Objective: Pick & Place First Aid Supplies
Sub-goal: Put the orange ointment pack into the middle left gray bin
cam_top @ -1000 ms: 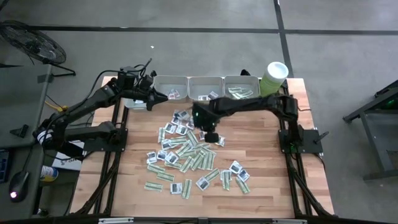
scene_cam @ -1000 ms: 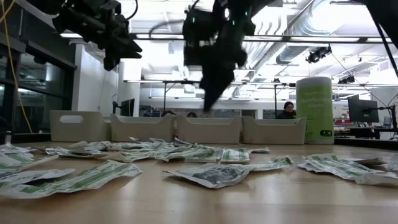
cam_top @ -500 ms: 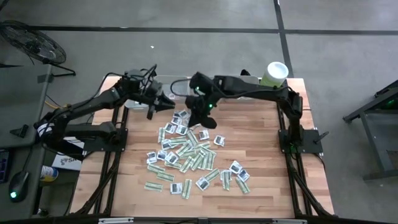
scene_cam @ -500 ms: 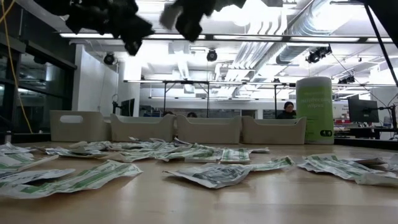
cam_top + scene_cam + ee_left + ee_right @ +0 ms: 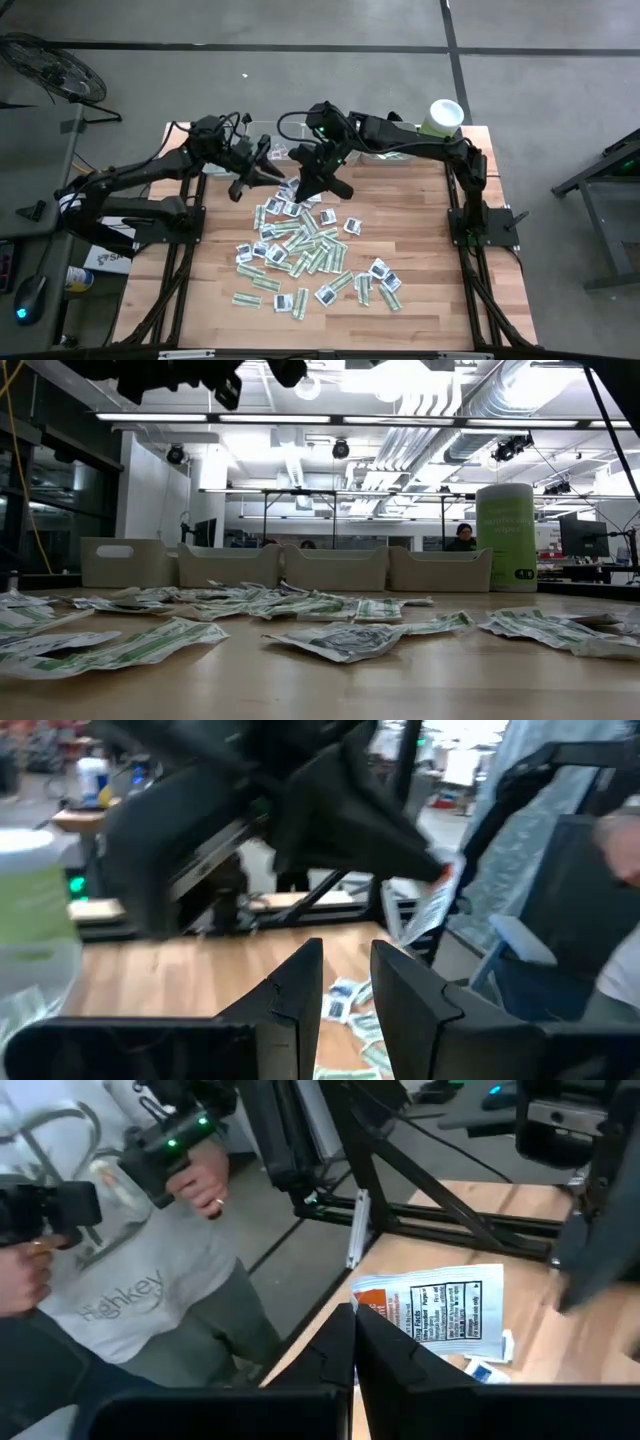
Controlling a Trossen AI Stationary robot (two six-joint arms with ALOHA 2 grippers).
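Wooden surface [image 5: 420, 240] with a scatter of sachets [image 5: 300, 245] across its middle: narrow green-white strips and squarish white packets with dark print, many overlapping, lying flat. In the low view the same sachets [image 5: 330, 622] lie spread across the near boards. Four grey trays [image 5: 335, 568] stand in a row along the far edge; a tall pale green tub [image 5: 438, 122] with white lid stands at the right end of that row. Right claw [image 5: 303, 168] hangs raised over the far part of the surface, just above the top of the scatter; its fingers [image 5: 340, 1350] are pressed together on one white sachet [image 5: 432, 1312] with orange and black print, pinched by its edge. Left claw [image 5: 262, 160] is raised just beside the right one, tips facing it, near the trays; its fingers [image 5: 300, 985] stand a narrow gap apart with nothing between them. In the left wrist view the held sachet [image 5: 428, 910] hangs edge-on from the right arm, past the left claw's tips. Left arm reaches in from the left side of the surface, right arm from the right side. Beyond the surface's edge a person in a pale sweatshirt [image 5: 130, 1280] stands holding dark handles with green lights.
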